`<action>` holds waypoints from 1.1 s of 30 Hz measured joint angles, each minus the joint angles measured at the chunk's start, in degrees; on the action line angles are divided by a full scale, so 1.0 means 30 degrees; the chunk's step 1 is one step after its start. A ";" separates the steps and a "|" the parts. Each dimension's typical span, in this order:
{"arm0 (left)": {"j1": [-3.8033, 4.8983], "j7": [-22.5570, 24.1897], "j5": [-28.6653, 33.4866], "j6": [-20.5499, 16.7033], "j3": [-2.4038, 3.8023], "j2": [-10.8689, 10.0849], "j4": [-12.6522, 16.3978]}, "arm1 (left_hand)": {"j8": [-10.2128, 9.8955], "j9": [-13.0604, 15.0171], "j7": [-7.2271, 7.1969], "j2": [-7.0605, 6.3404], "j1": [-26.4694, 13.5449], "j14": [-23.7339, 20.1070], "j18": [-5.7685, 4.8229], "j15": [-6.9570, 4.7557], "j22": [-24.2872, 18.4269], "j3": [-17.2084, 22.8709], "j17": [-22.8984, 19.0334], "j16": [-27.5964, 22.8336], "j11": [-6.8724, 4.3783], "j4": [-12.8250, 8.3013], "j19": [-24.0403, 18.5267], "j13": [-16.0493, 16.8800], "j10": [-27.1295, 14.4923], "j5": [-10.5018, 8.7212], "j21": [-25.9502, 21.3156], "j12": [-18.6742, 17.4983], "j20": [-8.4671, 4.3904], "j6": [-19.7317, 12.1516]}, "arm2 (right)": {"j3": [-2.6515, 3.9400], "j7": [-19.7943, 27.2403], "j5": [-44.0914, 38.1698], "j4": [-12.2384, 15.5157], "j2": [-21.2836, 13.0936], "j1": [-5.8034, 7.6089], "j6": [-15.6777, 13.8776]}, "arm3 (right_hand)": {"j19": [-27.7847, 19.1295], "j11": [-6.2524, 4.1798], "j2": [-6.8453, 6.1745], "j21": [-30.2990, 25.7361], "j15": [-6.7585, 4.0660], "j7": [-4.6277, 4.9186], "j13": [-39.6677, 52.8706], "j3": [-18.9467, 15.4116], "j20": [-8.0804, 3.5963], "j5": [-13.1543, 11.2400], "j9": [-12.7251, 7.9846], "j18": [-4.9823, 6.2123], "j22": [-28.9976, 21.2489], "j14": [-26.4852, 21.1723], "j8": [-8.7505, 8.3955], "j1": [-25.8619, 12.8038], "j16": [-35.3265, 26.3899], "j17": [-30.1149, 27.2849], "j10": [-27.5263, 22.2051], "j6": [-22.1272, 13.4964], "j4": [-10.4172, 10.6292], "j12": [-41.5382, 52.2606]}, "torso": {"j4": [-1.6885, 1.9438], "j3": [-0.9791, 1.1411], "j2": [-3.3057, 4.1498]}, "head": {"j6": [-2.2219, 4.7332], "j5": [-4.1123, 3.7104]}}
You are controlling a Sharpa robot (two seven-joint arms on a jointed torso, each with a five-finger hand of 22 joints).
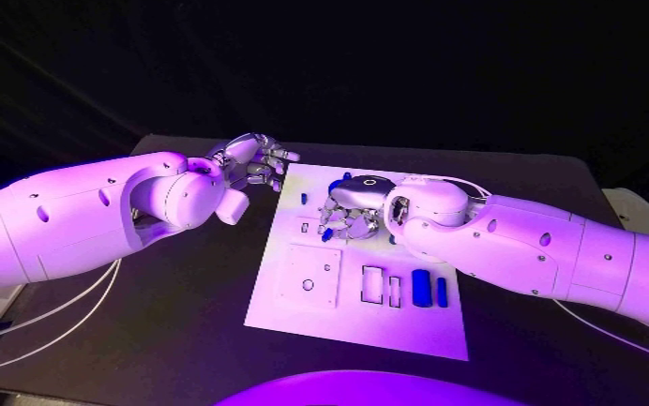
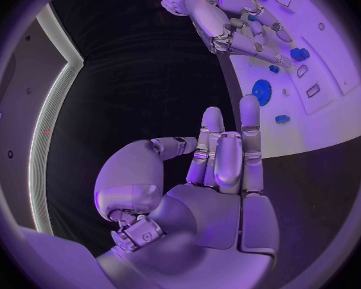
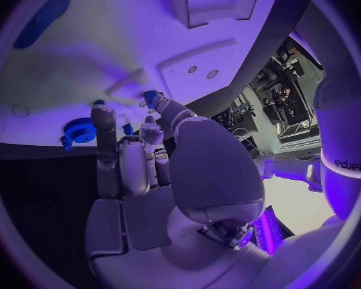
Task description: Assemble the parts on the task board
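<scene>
White task board [image 1: 354, 317] sitting mid-table with most of the job looking undone. Two blue bars [image 1: 429, 288] lying loose near the front edge beside open slots, a blue gear [image 2: 261, 91] and a few small blue bits scattered further back. Right hand [image 1: 354, 214] down over the board's middle, fingertips [image 3: 153, 99] part open above a small blue part [image 3: 151, 96]. Left hand [image 1: 251, 164] off the board's far-left corner, fingers straight and together, holding nothing.

left hand [image 2: 221, 167]: fingers straight, apart, empty | right hand [image 2: 237, 29]: over task board [image 2: 325, 122] | blue gear [image 2: 263, 91] (on board)
</scene>
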 measured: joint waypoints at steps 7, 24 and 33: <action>0.0000 -0.0005 0.0010 -0.0001 0.0000 0.0018 -0.0011 | 0.0070 0.0017 0.0000 0.0000 0.0000 0.0000 -0.0002 0.0000 0.0000 0.0000 -0.0022 0.0000 -0.0067 0.0000 0.0001 -0.0018 -0.0068 0.0000 0.0000 0.0000 0.0000 0.0000 | -0.0011 0.0032 0.0003 -0.0143 0.0062 -0.0133 -0.0053 | 0.0000 0.0000 0.0077 0.0000 -0.0001 -0.0061 0.0091 0.0000 0.0000 0.0000 0.0019 0.0000 0.0016 0.0001 0.0000 0.0075 0.0000 0.0015 0.0000 0.0061 0.0000 0.0140 | -0.0009 -0.0011 -0.0020 | -0.0055 0.0020; 0.0000 -0.0070 0.0028 0.0006 0.0000 0.0034 -0.0029 | 0.0067 0.0019 -0.0014 0.0072 0.0072 0.0000 -0.0002 0.0000 -0.0017 0.0000 -0.0021 0.0000 -0.0068 0.0000 0.0001 -0.0017 -0.0068 0.0000 0.0001 0.0000 0.0000 -0.0122 | -0.0007 0.0031 -0.0006 -0.0435 0.0357 -0.0286 -0.0231 | 0.0200 -0.0077 0.0312 0.0000 -0.0075 -0.0133 0.0328 0.0000 -0.0063 -0.0152 0.0112 -0.0002 0.0151 0.0076 0.0224 0.0193 0.0148 0.0093 0.0079 0.0482 0.0001 0.0464 | 0.0007 -0.0024 -0.0022 | -0.0125 0.0051; 0.0000 -0.0100 0.0036 0.0009 -0.0001 0.0049 -0.0050 | 0.0066 0.0027 0.0000 0.0072 0.0072 0.0000 -0.0001 0.0000 -0.0016 0.0000 -0.0019 0.0000 -0.0068 0.0001 0.0001 -0.0015 -0.0068 0.0000 0.0001 0.0000 0.0000 -0.0136 | -0.0008 0.0031 -0.0052 -0.0613 0.0457 -0.0365 -0.0220 | 0.0208 -0.0069 0.0357 -0.0001 -0.0074 -0.0158 0.0476 -0.0001 -0.0072 -0.0238 0.0155 -0.0002 0.0178 0.0076 0.0300 0.0147 0.0147 0.0092 0.0207 0.0581 0.0001 0.0631 | 0.0000 -0.0024 -0.0022 | -0.0194 0.0082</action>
